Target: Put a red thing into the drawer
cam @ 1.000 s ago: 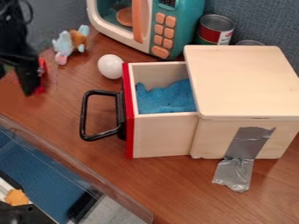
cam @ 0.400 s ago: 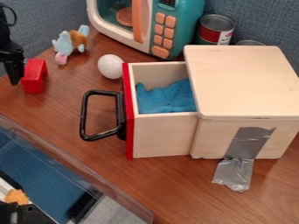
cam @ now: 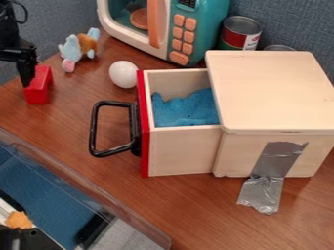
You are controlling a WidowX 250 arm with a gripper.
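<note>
Basically, a red block [cam: 40, 89] sat on the table [cam: 81, 114] right by the tip of the robot hand [cam: 27, 84], just below and beside it from where I stood. Hand state: couldn't tell if it was wide, narrow or gripping; touch with the block unclear too. Block looked like hard plastic or painted wood, so probably light, stiff, no squish, not fragile. Smooth faces, maybe a bit slippery if pinched on a corner or at a tilt. Best hold was likely across the two long upright sides, near the middle, hand straight down, so it wouldn't twist. Pinching just the top edge seemed risky, could've popped out. The drawer [cam: 182, 151] stood open, well off to the right of the hand, its black handle [cam: 96, 127] toward the hand, blue cloth [cam: 189, 110] inside. Cloth looked soft, so a low drop was probably OK. White ball [cam: 124, 74] lay roughly between hand and drawer, likely to roll if bumped; block needed lifting clear of ball and red drawer front [cam: 143, 136].
</note>
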